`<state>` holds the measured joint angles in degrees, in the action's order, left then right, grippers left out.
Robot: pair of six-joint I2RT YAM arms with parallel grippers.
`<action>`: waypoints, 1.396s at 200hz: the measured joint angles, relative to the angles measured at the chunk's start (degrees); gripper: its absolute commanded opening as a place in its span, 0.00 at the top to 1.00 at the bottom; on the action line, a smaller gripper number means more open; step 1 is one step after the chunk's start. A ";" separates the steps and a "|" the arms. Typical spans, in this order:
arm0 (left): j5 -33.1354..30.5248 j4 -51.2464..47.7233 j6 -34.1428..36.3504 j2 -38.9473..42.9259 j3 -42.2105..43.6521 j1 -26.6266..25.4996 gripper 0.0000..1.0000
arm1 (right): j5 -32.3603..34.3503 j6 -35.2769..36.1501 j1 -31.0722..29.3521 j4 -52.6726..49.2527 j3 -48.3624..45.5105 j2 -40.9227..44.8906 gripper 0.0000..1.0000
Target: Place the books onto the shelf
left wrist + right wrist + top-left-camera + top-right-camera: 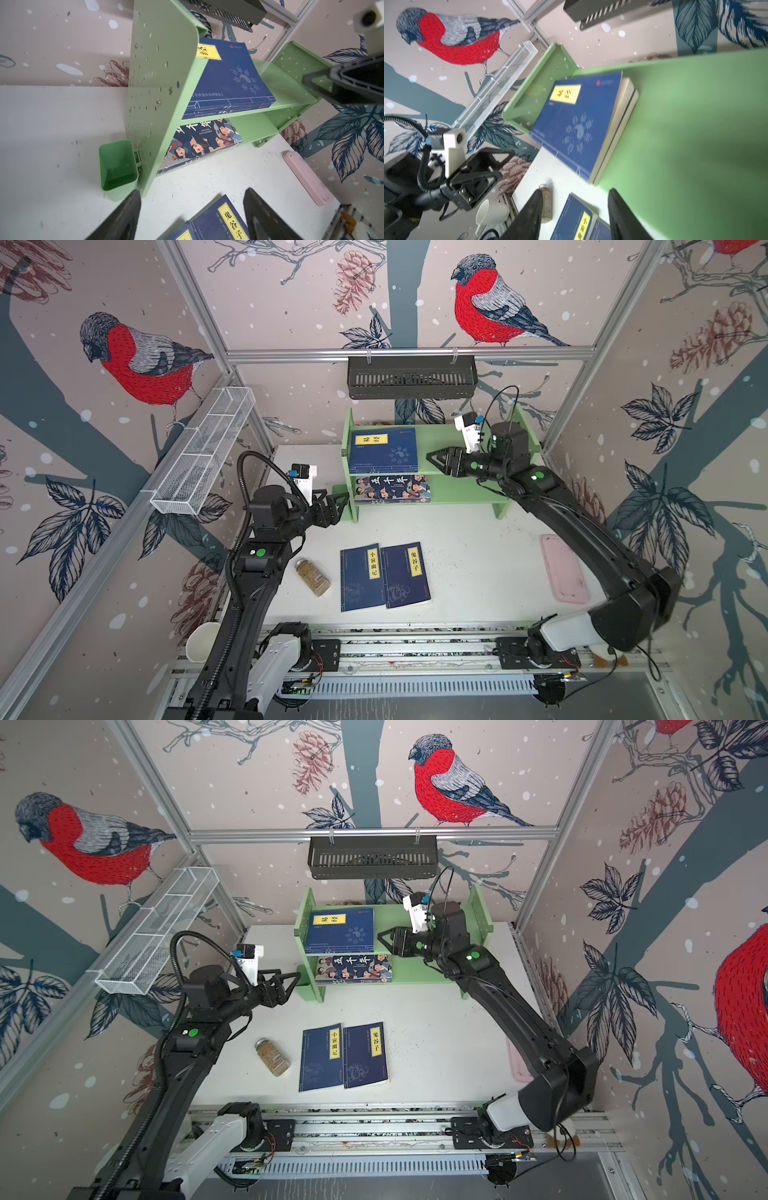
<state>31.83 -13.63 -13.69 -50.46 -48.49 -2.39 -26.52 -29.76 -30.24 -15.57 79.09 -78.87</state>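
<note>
left tool point(337, 506): jaws apart, empty, beside shelf point(461, 493) | right tool point(434, 462): jaws apart, empty, near shelved navy books point(384, 450)

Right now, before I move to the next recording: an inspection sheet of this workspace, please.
Surface: white table, speckled.
Job's things: green shelf; two stacked navy books, upper tier; cartoon-cover book, lower tier; two loose navy books flat on table.
Clutter: spice jar lying down; pink tray; white cup.
Grippers: left gripper, fingers apart, empty, beside shelf; right gripper open, empty, by upper tier.
Cables: black conduit, left side; thin cable near right gripper.
Surroundings: black basket; white mesh basket; bird wallpaper.
</note>
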 measured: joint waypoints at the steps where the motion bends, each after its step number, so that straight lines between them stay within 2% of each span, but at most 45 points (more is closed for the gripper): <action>1: 0.13 0.00 -0.22 0.00 0.20 0.00 0.22 | 0.33 -0.02 -0.31 0.04 -0.66 0.59 0.48; 33: 5.14 1.70 -8.68 -0.04 7.67 0.00 0.22 | 7.23 -1.49 -7.63 -0.72 -14.43 13.33 0.46; 50: 8.72 4.92 -14.69 -0.02 12.63 0.00 0.22 | 10.95 -4.74 -11.65 -0.42 -22.62 19.32 0.40; 81: 12.74 10.82 -22.91 -0.59 18.91 0.09 0.20 | 14.10 -11.85 -17.84 -0.28 -36.02 24.13 0.37; 118: 13.38 14.75 -26.75 -2.95 20.94 0.22 0.20 | 14.82 -17.97 -21.03 2.40 -43.82 18.93 0.38; 177: 13.09 17.44 -28.30 -4.33 21.44 0.28 0.19 | 12.31 -19.96 -21.81 8.11 -42.49 1.99 0.45; 199: 13.09 17.62 -28.46 -4.33 22.01 0.28 0.19 | 12.35 -19.87 -21.81 8.50 -40.92 -2.10 0.50; 232: 13.09 17.97 -28.98 -4.55 22.71 0.28 0.19 | 12.41 -19.47 -21.81 8.37 -38.71 -7.76 0.63; 258: 13.14 18.99 -29.86 -5.11 23.26 0.26 0.19 | 13.05 -19.45 -21.81 8.37 -37.75 -10.29 0.77; 273: 13.16 19.37 -30.62 -5.35 23.76 0.26 0.19 | 13.49 -19.39 -21.81 8.35 -37.68 -11.30 0.96; 279: 13.20 19.37 -31.04 -5.38 23.98 0.26 0.19 | 13.49 -19.37 -21.75 8.39 -37.68 -11.43 0.98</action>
<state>45.04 5.74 -44.73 -55.83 -24.51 -2.13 -13.04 -49.12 -51.99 -7.18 41.41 -90.30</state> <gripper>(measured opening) 0.811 0.110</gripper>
